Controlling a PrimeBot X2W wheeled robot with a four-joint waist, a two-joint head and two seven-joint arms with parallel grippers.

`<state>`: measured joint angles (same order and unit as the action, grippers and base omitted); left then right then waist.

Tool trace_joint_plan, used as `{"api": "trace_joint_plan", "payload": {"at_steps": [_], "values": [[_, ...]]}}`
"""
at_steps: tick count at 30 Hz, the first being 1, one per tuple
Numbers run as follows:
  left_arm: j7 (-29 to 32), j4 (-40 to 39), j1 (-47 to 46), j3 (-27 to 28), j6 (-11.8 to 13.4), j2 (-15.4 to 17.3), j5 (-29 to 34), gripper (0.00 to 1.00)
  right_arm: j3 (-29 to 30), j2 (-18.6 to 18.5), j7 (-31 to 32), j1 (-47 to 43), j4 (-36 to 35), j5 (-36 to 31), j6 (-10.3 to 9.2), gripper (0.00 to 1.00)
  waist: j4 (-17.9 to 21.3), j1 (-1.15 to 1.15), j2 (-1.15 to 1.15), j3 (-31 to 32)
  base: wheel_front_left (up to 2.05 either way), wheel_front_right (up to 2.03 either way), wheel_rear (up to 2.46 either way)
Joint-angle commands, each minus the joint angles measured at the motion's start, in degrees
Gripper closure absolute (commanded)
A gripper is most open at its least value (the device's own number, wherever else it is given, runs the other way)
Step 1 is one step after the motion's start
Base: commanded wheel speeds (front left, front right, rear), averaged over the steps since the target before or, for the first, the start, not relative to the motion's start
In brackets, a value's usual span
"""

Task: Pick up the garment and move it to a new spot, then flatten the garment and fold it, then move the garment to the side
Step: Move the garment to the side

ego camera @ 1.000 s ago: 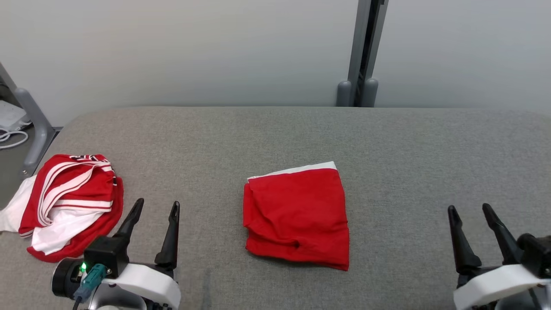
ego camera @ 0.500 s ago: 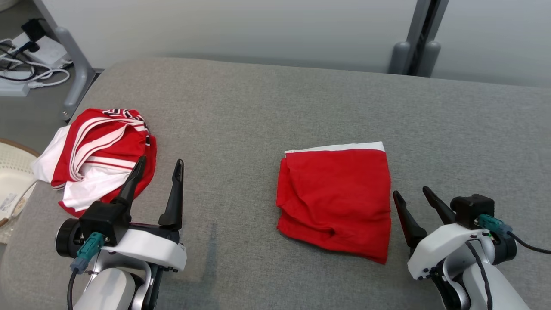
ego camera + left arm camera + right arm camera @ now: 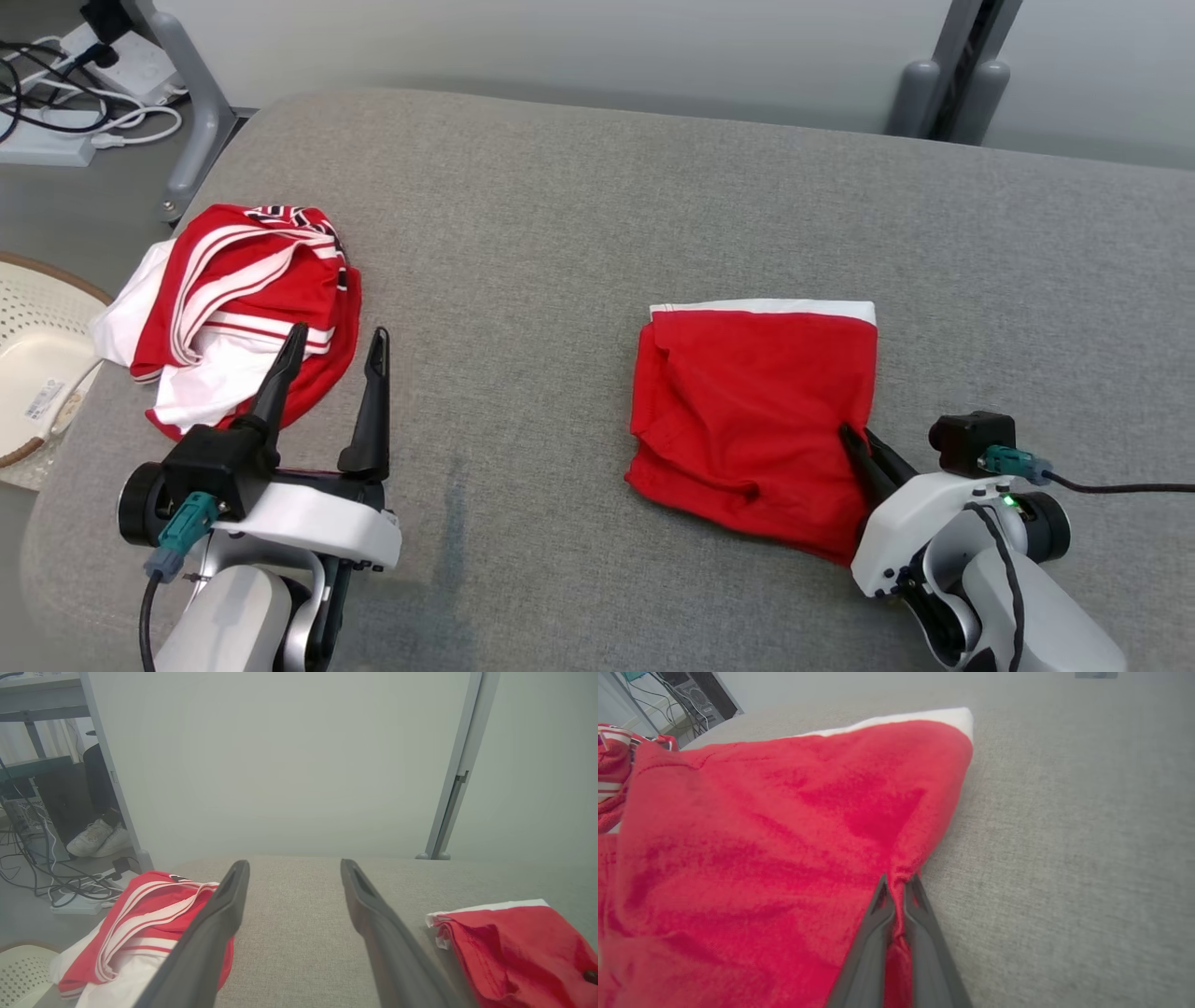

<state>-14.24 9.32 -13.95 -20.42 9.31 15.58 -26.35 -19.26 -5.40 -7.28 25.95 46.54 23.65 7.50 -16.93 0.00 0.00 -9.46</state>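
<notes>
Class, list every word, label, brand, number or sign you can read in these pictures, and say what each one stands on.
No text here can be read.
White sticker on the pale basket: printed, but too small to read.
Dark marks at the top edge of the striped garment: too blurred to tell whether they are letters.
The folded red garment: no text seen.
</notes>
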Motion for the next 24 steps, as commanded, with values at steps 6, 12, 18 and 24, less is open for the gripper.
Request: {"api": "trace_joint_plan", "payload": {"at_steps": [6, 12, 18, 24], "values": [[-0.5, -0.4, 0.5, 0.9, 0.2, 0.7, 0.4, 0.00, -3.9, -2.2, -3.6, -0.1, 0.1, 2.3, -0.02, 1.00, 4.7, 0.00, 0.00, 0.8, 0.00, 0.00, 0.00], [-0.5, -1.5, 1.9, 1.6, 0.8, 1.4, 0.3, 0.00, -6.6, -5.0, -5.4, -2.5, -2.9, 2.5, -0.02, 1.00, 11.8, 0.00, 0.00, 1.3, 0.00, 0.00, 0.00], [0.1, -3.3, 2.0, 1.6, 1.2, 2.3, 0.4, 0.00, -6.5, -7.9, -5.3, -4.3, -6.3, 1.4, -0.02, 1.00, 19.1, 0.00, 0.00, 0.3, 0.00, 0.00, 0.00], [1.0, -5.2, 0.8, 1.5, 1.2, 3.2, 0.8, 0.00, -6.2, -10.6, -4.0, -2.4, -9.7, -0.7, -0.02, 1.00, 24.4, 0.00, 0.00, -2.2, 0.00, 0.00, 0.00]]}}
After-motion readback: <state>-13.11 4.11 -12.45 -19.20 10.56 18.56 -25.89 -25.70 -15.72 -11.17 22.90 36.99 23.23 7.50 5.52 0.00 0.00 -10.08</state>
